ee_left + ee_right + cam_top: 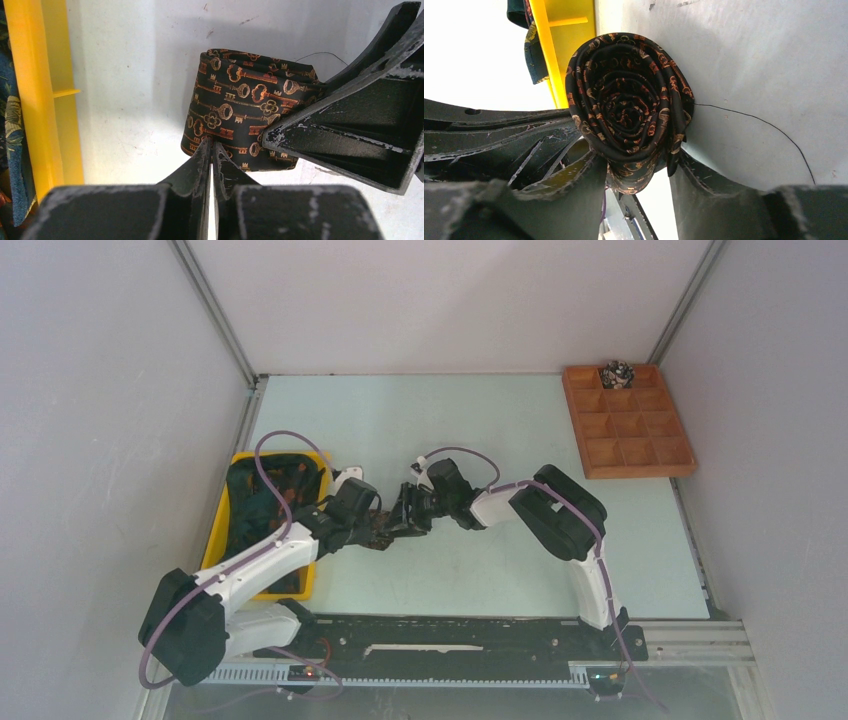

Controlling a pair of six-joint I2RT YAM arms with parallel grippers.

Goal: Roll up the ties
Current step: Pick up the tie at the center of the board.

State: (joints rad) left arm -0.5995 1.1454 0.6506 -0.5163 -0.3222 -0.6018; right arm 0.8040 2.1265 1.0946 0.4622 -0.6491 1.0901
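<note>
Rolled tie pinched in left gripper; right gripper straddling, grip unclear; one coil in tray; more ties in bin.

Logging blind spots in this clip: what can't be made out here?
- Right wrist view: whether the right pincer grips the rolled tie; its fingers hide the contact.
- Top view: the rolled tie is mostly hidden by both wrists.
- Top view: the coil in the wooden tray is too small to show its pattern.
- Left wrist view: the yellow bin is cut off by the left edge.
</note>
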